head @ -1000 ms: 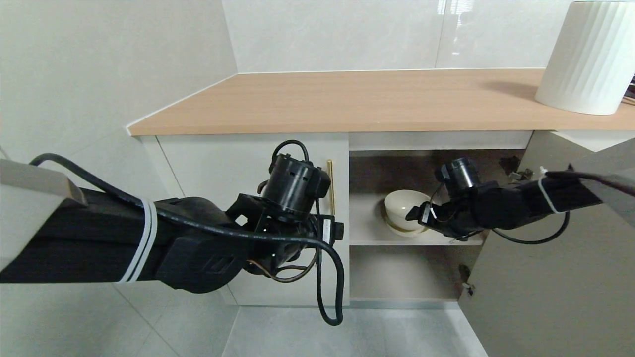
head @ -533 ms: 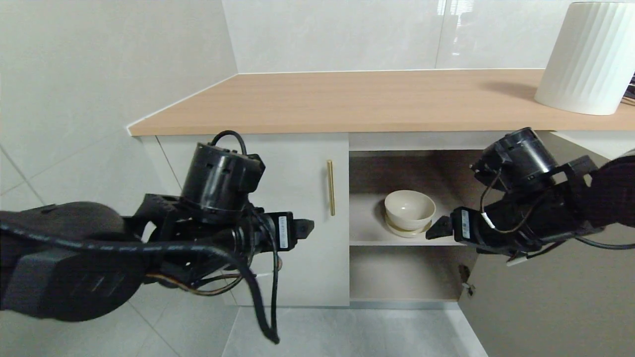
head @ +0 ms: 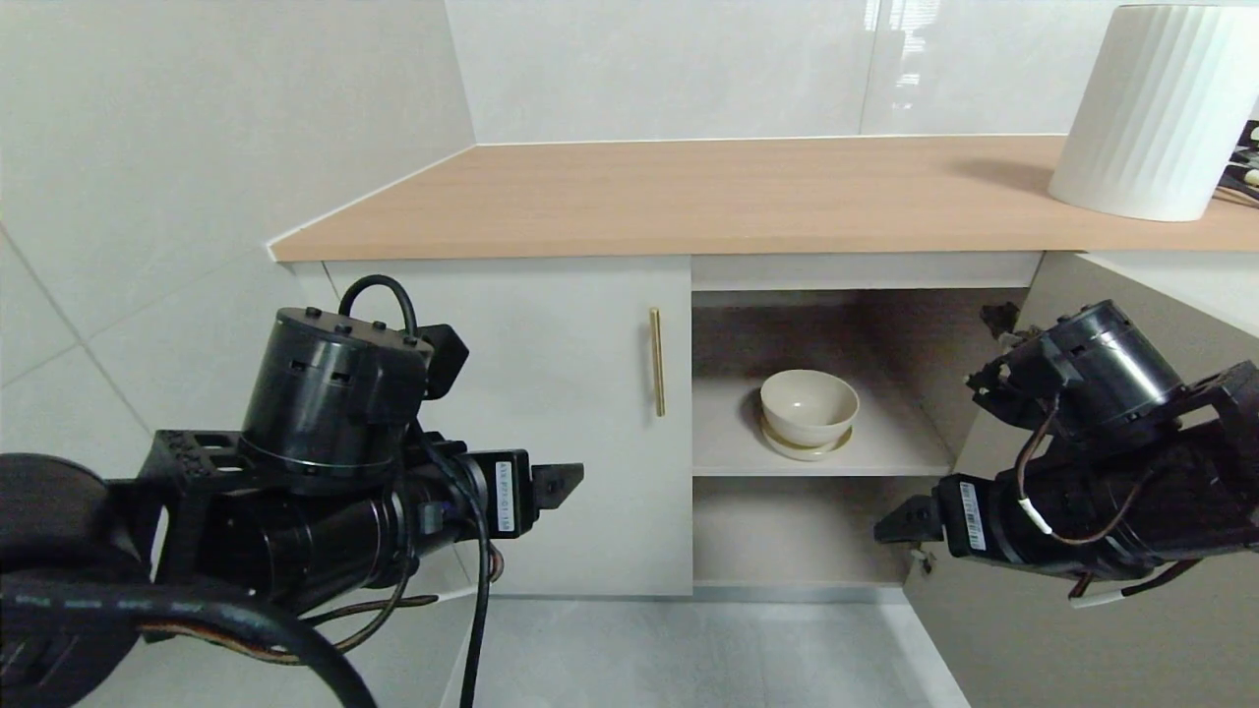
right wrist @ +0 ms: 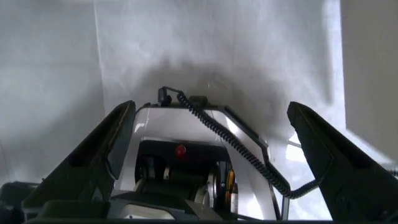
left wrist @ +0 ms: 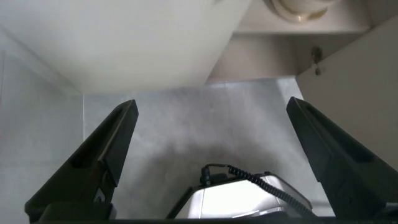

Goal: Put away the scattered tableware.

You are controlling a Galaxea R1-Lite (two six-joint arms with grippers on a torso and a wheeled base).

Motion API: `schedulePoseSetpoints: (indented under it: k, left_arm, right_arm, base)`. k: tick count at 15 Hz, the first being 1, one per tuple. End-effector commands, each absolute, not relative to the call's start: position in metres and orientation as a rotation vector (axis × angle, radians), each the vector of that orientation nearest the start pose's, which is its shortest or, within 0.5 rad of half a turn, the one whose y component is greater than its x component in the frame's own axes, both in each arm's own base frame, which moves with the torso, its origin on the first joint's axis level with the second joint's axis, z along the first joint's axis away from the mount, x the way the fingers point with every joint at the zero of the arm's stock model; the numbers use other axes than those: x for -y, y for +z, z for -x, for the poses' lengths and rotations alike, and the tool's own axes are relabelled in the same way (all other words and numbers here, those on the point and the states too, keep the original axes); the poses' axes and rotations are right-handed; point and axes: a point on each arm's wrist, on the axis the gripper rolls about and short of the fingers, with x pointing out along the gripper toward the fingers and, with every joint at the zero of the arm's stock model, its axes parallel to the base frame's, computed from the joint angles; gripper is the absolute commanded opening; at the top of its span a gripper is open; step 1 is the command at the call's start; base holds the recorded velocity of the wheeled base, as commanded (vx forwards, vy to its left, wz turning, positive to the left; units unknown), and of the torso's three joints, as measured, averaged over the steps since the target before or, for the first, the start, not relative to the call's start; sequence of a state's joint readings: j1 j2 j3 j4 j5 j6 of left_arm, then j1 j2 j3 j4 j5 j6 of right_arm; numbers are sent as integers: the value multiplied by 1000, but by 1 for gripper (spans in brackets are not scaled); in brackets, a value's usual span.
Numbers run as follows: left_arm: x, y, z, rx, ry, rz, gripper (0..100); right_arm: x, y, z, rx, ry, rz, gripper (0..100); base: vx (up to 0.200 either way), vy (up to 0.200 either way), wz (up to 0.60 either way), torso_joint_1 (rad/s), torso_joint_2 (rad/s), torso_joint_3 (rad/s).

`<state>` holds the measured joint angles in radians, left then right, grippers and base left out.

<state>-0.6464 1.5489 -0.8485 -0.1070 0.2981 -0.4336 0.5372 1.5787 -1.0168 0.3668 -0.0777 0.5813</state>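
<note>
Logging bowl [head: 809,405] as resting on plate [head: 805,450], upper cupboard shelf [head: 890,444]. Logging left pincer [head: 563,482] and right pincer [head: 893,523] as gaping, empty, outside the cupboard. Flagging risk: right arm, close beside open door [head: 993,639], possibly knocking it.

A kitchen: wooden countertop [head: 728,197], tiled wall [head: 649,69], open cabinet [head: 816,433] holding a bowl [head: 809,405].

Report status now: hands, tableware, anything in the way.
Left hand open, empty. Right hand open, empty, beside open cabinet door. Bowl on plate, upper shelf. Nothing in the way.
</note>
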Motion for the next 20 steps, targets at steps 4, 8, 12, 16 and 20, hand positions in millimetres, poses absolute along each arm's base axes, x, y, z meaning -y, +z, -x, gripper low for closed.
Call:
schedulePoseSetpoints:
  k: [4, 8, 12, 16, 20]
  left_arm:
    - [152, 185, -213, -600, -211, 142, 100]
    - [152, 185, -213, -600, -209, 143, 100]
    - [152, 185, -213, -599, -203, 140, 100]
    - [152, 184, -214, -600, -203, 139, 100]
    - [152, 184, -214, -600, -202, 139, 100]
  right_arm:
    - [-127, 189, -216, -977, 152, -249, 100]
    - [-127, 188, -216, -980, 153, -247, 100]
    - [-127, 188, -216, -980, 153, -247, 100]
    - [-127, 189, -216, -977, 152, -248, 100]
    - [-127, 190, -215, -973, 155, -250, 100]
  base:
    - [-200, 0, 0, -4, -1, 4]
    - [-200, 0, 0, 5, 4, 1]
    - [-150, 0, 0, 2, 2, -3]
    - [0, 0, 0, 0, 0, 0]
    - [0, 0, 0, 0, 0, 0]
